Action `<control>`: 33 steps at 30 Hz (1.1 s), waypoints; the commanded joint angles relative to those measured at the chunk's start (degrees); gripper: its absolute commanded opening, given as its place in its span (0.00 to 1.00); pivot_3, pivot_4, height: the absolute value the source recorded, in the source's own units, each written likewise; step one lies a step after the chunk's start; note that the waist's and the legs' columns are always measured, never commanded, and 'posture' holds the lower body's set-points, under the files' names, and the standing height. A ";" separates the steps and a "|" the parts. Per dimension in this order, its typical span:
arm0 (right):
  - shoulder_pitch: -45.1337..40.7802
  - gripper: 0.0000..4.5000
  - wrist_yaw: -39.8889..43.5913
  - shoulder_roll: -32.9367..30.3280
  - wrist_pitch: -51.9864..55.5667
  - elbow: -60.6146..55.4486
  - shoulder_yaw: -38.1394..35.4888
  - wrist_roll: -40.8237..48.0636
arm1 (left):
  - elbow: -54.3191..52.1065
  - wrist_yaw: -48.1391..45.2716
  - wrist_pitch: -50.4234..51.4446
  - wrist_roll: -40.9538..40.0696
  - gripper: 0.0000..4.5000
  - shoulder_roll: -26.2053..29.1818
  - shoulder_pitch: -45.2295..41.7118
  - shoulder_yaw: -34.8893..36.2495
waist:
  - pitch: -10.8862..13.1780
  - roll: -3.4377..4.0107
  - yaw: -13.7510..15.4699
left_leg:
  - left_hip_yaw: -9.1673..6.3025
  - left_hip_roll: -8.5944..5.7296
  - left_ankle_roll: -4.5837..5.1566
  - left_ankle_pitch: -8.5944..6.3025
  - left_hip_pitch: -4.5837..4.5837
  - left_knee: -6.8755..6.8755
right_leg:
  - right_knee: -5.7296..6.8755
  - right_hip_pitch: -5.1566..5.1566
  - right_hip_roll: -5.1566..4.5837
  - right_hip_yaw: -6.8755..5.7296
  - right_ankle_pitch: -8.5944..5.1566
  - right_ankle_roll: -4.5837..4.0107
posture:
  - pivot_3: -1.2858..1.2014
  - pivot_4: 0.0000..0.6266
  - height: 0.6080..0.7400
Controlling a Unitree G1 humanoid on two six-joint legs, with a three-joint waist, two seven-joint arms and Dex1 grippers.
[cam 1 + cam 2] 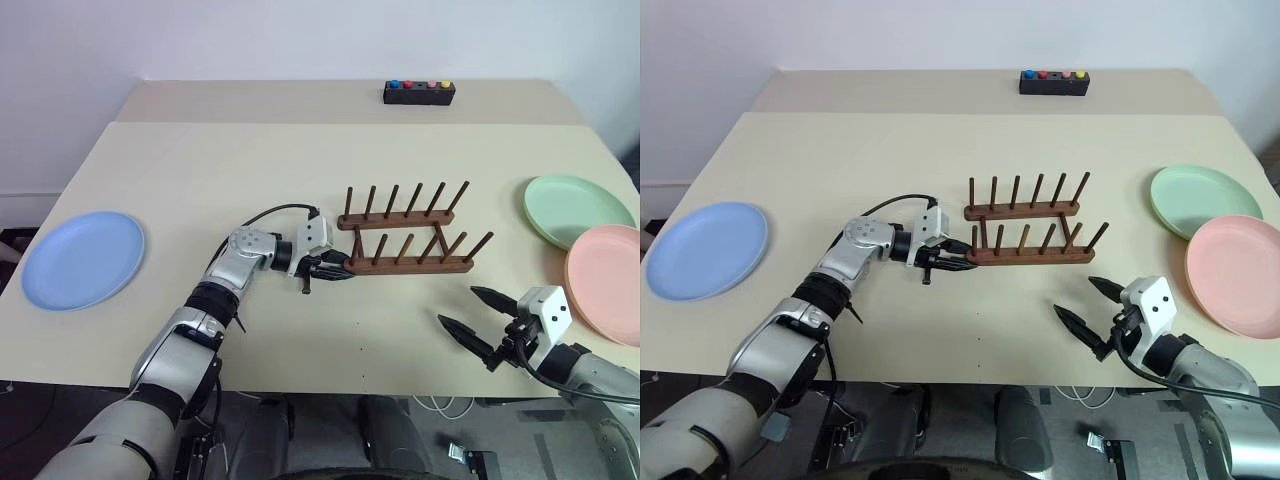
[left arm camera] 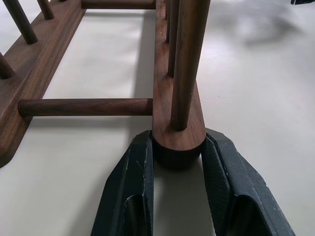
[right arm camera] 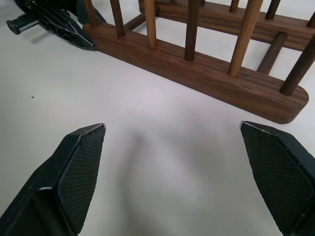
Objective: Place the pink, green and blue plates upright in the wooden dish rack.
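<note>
The wooden dish rack (image 1: 405, 240) stands empty at mid-table, its pegs leaning a little. My left gripper (image 1: 335, 268) is at the left end of the rack's near rail (image 2: 177, 137), one finger (image 2: 135, 182) on each side of it. My right gripper (image 1: 460, 306) hovers open over bare table in front of the rack's right end, nothing between its fingers (image 3: 78, 172). The blue plate (image 1: 83, 259) lies flat at the far left. The green plate (image 1: 578, 208) lies at the right, and the pink plate (image 1: 607, 280) lies just in front of it, overlapping its edge.
A black box with coloured buttons (image 1: 419, 93) sits at the back of the table. The table's front edge (image 1: 330, 385) runs beneath both arms. A black cable (image 1: 275, 212) loops over my left wrist.
</note>
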 commanded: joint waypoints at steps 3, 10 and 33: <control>-1.25 1.00 -0.63 0.01 -1.27 -1.68 -0.22 -0.30 | -1.14 1.35 0.14 -0.11 0.72 0.54 -0.32 3.48 | 0.00 0.00 -0.02 | -0.01 0.00 0.00 0.00 -0.01 -0.01 | 0.01 -0.02 0.00 0.00 0.01 0.02 | 0.52 0.24 0.96; -5.22 0.94 -1.68 -1.24 -1.18 1.31 1.65 -3.56 | -18.90 7.40 9.70 -2.95 0.92 4.59 10.31 7.99 | -0.02 0.03 -0.44 | -0.01 0.01 0.00 0.00 0.02 -0.07 | 0.02 -0.01 0.00 0.00 0.02 0.04 | 0.52 0.24 0.96; -14.16 0.01 -5.50 -4.10 -1.13 11.41 7.19 -15.99 | -40.02 25.84 23.32 1.99 0.00 -2.21 22.53 0.04 | -0.01 0.02 0.05 | -0.01 0.00 0.00 0.00 0.15 0.00 | 0.01 0.13 -0.03 0.00 -0.03 -0.09 | 0.52 0.24 0.96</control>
